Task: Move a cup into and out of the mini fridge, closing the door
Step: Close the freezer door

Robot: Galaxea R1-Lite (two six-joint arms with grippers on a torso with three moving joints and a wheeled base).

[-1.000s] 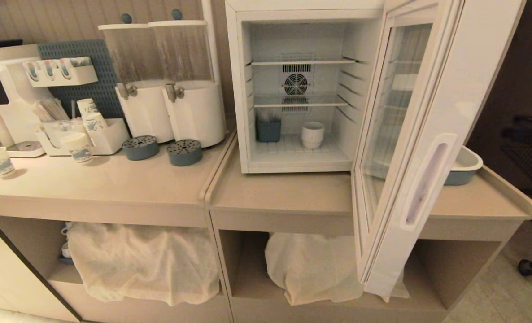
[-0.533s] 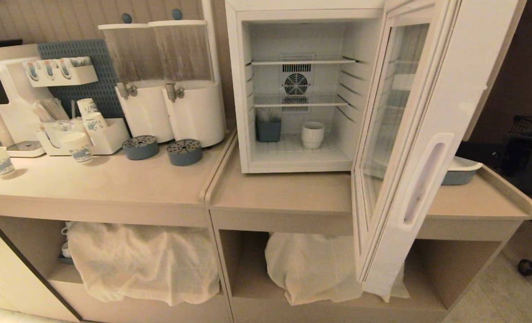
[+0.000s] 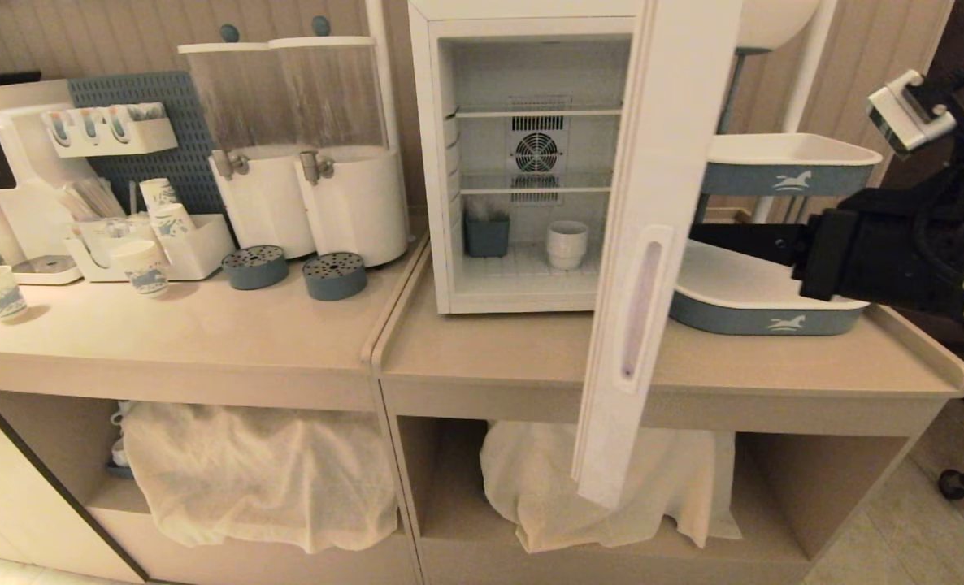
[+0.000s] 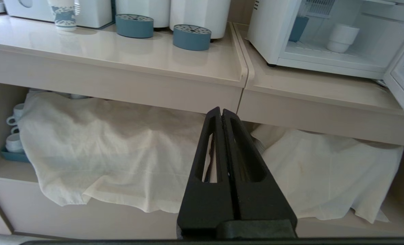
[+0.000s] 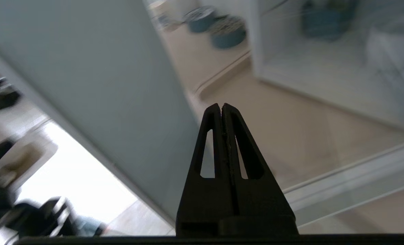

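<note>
Left gripper (image 4: 221,112): lower centre of left wrist view, jaws pressed together, empty, below counter (image 3: 206,333) edge. Mini fridge (image 3: 429,162): top centre of head view. Cup (image 3: 566,244): centre, upright on fridge floor. Door (image 3: 653,244): right of centre, edge-on, ajar. Right gripper (image 5: 221,109): jaws together, empty, tips at door's outer face.

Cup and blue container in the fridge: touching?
Apart. Head view shows the cup and blue container separated by bare fridge floor.
</note>
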